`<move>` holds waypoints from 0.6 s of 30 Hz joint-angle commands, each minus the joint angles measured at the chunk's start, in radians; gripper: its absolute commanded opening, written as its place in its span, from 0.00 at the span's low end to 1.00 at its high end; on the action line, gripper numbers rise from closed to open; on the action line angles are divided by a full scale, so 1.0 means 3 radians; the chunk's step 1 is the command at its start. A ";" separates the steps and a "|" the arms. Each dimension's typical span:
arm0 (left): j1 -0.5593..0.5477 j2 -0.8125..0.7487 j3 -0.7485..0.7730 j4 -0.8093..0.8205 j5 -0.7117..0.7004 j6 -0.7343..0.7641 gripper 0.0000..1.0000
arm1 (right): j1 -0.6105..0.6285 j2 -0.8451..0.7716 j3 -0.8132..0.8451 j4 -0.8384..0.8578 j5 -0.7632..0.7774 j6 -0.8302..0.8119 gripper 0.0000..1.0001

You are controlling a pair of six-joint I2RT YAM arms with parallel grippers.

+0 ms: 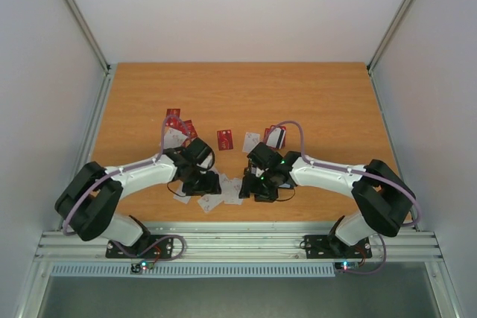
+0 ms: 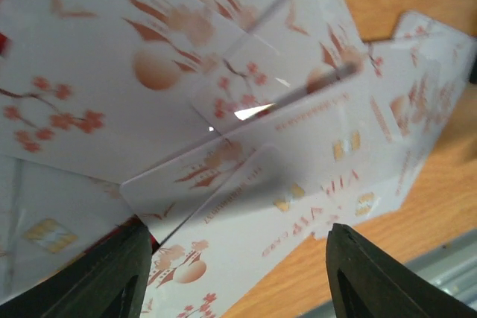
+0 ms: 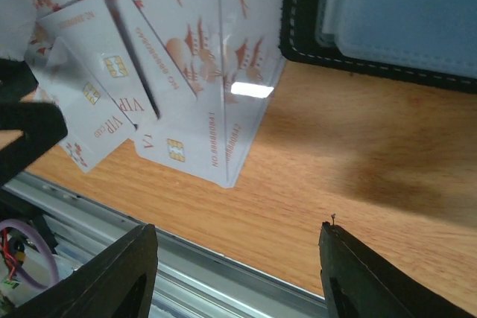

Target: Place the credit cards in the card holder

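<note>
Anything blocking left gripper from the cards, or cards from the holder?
Nothing visible. Left gripper hangs open right over the credit cards; the card holder lies open beside the pile.

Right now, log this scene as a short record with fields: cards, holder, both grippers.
white cards: overlapping pile near the front edge of the table
red cards: several farther back, apart from the pile
card holder: lying open, pale inside up, beside the white pile
left gripper: open, jaws apart over the white pile, holding nothing
right gripper: open and empty, over bare wood beside pile and holder
</note>
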 commanded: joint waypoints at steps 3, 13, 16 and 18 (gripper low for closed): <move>-0.0242 -0.0090 -0.0312 0.0214 0.0212 -0.0095 0.64 | 0.0029 -0.0149 -0.0212 0.0208 0.0051 0.0156 0.60; -0.0522 -0.0138 -0.0413 0.0316 0.0328 -0.0318 0.62 | 0.0045 -0.0179 -0.0673 0.0942 -0.0066 0.0582 0.60; -0.0589 -0.0083 -0.0419 0.0378 0.0381 -0.0358 0.62 | 0.0080 -0.0144 -0.0752 0.1116 -0.0086 0.0682 0.60; -0.0613 -0.0064 -0.0421 0.0421 0.0413 -0.0373 0.61 | 0.0112 -0.0111 -0.0805 0.1228 -0.0090 0.0755 0.60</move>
